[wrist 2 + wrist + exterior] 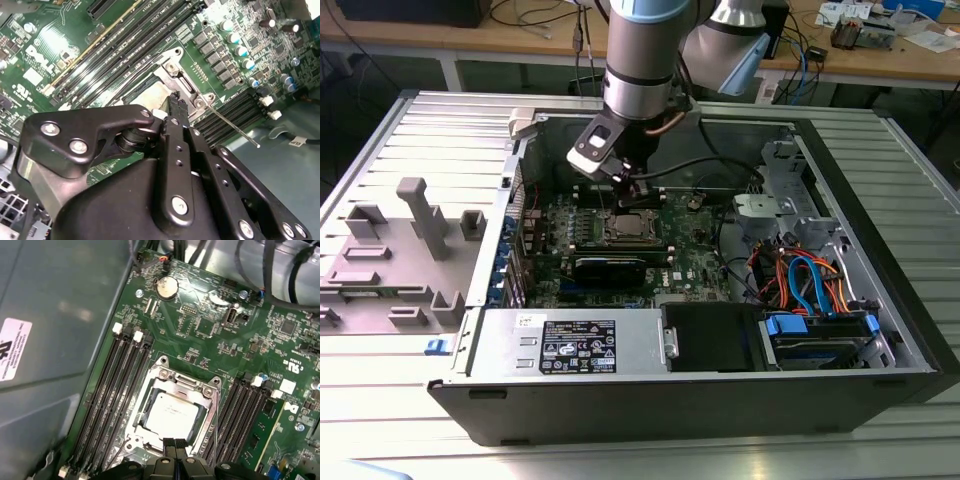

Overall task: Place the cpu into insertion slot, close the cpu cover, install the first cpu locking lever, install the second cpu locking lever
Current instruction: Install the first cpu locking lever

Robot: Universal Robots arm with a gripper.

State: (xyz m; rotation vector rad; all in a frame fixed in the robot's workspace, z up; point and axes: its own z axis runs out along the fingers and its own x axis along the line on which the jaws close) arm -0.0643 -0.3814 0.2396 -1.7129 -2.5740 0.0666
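Presently, in the first wrist view, black memory slots [112, 390] flank the insertion slot [172, 412] on the green motherboard [210, 335]. The cpu [172, 415] lies seated in it, the cpu cover [187, 385] closed down around it as a frame. The gripper [175, 447] stands at the socket's edge — fingertips pressed together, holding nothing. In the second wrist view a thin locking lever [232, 127] juts outward — unlatched.

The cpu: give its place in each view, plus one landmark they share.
Exterior view: cpu mid-motherboard, just below the gripper.
First wrist view: cpu framed by the cpu cover.
Second wrist view: pale patch above the gripper, likely the cpu.
Shared landmark: black memory slots.
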